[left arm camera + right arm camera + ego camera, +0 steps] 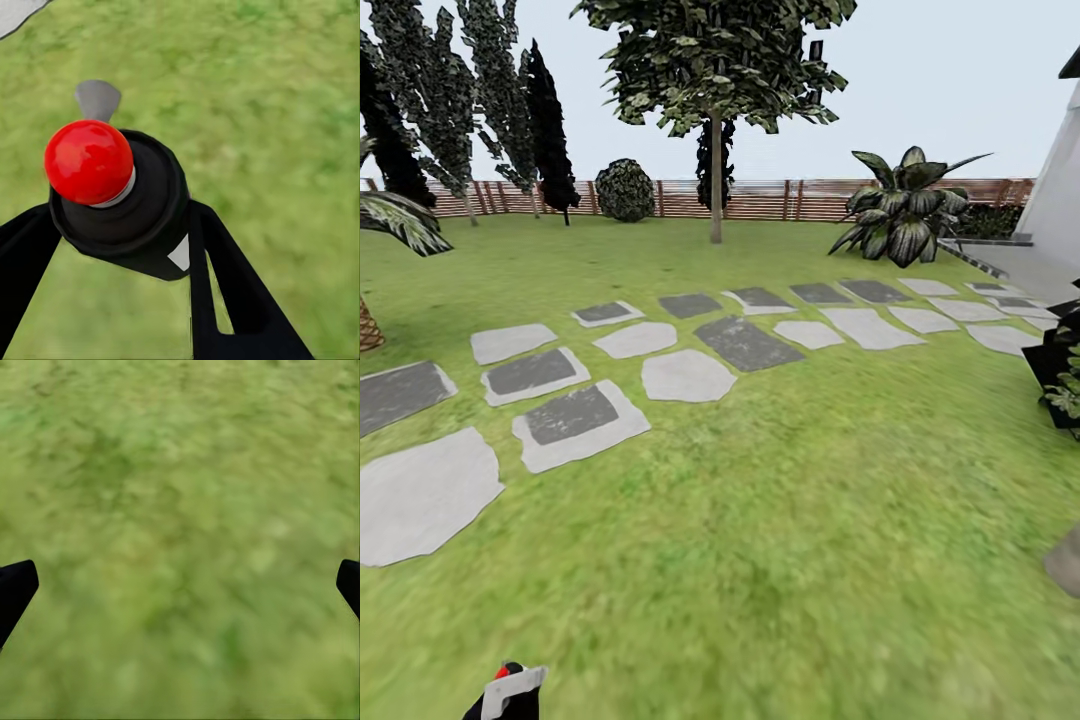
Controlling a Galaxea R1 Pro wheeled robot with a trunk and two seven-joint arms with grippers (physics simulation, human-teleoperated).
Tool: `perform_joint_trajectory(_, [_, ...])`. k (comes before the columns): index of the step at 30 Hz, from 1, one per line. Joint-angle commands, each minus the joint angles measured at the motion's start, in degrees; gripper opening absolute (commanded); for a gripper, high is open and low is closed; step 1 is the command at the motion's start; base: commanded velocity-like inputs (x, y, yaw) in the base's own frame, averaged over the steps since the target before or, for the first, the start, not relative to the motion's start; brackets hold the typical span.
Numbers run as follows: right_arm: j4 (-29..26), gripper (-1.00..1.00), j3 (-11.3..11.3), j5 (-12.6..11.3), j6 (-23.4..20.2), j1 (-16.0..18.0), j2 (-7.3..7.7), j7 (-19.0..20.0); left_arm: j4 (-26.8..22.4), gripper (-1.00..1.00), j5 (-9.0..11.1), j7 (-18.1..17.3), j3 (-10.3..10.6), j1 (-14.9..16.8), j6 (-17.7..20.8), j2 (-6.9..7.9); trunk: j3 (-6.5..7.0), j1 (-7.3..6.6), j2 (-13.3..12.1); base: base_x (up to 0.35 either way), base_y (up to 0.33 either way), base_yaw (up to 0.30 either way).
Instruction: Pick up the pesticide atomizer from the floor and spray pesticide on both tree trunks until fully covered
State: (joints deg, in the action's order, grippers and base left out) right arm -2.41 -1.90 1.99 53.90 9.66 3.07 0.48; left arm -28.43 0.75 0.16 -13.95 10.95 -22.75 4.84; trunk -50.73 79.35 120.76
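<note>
The pesticide atomizer (124, 206), a dark bottle with a round red top (88, 161), sits between the two black fingers (225, 277) of my left gripper (120, 225), which is shut on it over grass. In the head view its red top (507, 672) peeks up at the bottom edge with the left gripper (510, 697). Far across the garden lawn (780, 480) stands a tree with a pale straight trunk (715, 185) and a wide leafy canopy (710, 55). My right gripper (180, 585) is open above bare grass.
Light and dark stepping stones (685, 375) cross the lawn ahead. A brown slat fence (760, 198) bounds the back, with a round bush (625, 190) and dark columnar trees (545, 130) at left. A broad-leaved plant (900, 215), grey paving (1025, 268) and a white wall are at right.
</note>
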Motion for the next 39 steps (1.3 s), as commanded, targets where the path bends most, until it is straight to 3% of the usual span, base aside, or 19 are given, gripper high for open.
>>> perform_joint_trajectory(1, [0.0,1.0,-0.2,0.2,0.1,0.0,0.0,0.1,0.0,-1.0,0.1,0.0,0.0,0.0,-0.2,0.0,-0.05,0.03,0.0,0.34,0.0,0.0])
perform_joint_trajectory(39, [0.0,1.0,-0.2,0.2,0.1,0.0,0.0,0.1,0.0,-1.0,-0.1,0.0,-0.1,0.0,-0.2,0.0,-0.05,0.03,0.0,0.34,0.0,0.0])
